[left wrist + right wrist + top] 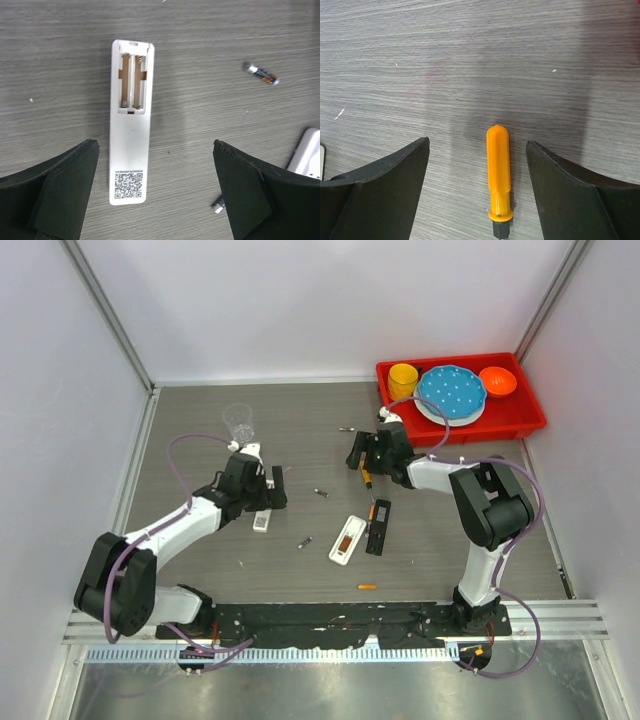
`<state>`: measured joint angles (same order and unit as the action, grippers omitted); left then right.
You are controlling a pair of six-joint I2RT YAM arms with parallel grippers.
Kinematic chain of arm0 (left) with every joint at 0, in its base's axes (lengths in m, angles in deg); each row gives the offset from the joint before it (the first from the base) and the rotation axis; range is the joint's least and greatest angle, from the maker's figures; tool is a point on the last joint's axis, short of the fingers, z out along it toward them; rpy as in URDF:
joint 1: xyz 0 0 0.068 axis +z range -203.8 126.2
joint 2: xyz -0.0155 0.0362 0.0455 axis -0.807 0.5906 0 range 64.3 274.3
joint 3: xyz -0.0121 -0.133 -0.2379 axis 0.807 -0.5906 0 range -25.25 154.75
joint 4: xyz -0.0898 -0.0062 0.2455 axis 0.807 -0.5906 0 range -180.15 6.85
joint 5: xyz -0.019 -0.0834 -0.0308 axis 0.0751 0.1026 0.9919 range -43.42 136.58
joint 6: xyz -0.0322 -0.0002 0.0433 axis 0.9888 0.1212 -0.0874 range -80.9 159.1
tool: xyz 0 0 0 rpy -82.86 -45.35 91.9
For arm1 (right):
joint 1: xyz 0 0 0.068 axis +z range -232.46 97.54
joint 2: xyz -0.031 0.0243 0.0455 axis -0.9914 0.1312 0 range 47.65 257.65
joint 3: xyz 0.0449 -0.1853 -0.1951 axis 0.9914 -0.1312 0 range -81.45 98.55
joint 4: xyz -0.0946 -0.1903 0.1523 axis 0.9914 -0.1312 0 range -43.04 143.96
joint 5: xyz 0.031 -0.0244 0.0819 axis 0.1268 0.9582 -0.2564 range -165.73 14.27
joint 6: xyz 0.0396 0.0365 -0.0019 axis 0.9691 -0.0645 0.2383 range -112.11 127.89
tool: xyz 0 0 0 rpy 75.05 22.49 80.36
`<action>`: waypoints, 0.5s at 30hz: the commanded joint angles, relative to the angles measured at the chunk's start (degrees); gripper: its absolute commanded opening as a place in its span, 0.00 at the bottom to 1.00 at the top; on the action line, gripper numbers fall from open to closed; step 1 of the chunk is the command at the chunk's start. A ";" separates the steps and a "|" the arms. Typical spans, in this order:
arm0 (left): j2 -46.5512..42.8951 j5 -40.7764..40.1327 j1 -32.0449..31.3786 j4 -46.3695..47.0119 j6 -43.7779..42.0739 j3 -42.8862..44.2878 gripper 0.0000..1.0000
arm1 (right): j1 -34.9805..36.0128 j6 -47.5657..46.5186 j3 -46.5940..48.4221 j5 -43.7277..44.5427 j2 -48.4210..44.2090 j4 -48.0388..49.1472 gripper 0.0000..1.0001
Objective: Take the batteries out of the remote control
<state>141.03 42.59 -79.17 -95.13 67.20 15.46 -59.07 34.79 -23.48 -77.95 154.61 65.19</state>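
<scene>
The left claw (155,150) stands wide open and grips nothing. Its black fingers (60,195) flank, without touching, a long white plastic remote control (129,150) lying flat on the grey wood-grain table (225,30). The right claw (477,147) is also spread wide and empty, with an orange-handled screwdriver (498,170) lying on the table between its fingers, clear of both. Only the left wrist view shows the remote's uncovered battery bay (132,82) (springs at its far end, coppery strips along its walls); a QR label (128,185) is at the end nearest the claw. The remote's long axis runs straight away from the claw, bay end farthest; from above, most of it is hidden under the arm. The same wrist view shows a dark battery with an orange band (261,74) loose on the table at the right of that picture, lying at a slant, well apart from the remote. The top view gives the wider table: a second white remote (347,540) just beside a black bar-shaped piece (378,527), a small orange battery (368,586) lying crosswise near the arm bases, a clear plastic cup (239,422), and a red tray (525,405) of crockery at the far right.
</scene>
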 commanded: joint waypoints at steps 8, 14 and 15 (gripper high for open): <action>-12.54 3.81 0.23 9.34 -1.82 -1.77 1.00 | 0.07 1.14 1.00 1.34 -11.58 -5.33 0.85; -22.92 -3.74 0.23 9.88 -2.08 -3.70 1.00 | -0.02 1.15 -4.09 7.04 -25.99 -5.33 0.83; -23.90 -5.05 0.23 9.88 -2.52 -3.97 1.00 | -0.02 0.53 -5.66 7.92 -30.36 -5.86 0.83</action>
<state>122.32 43.27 -79.17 -88.88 65.96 12.40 -59.07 35.82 -26.14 -75.13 135.25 58.63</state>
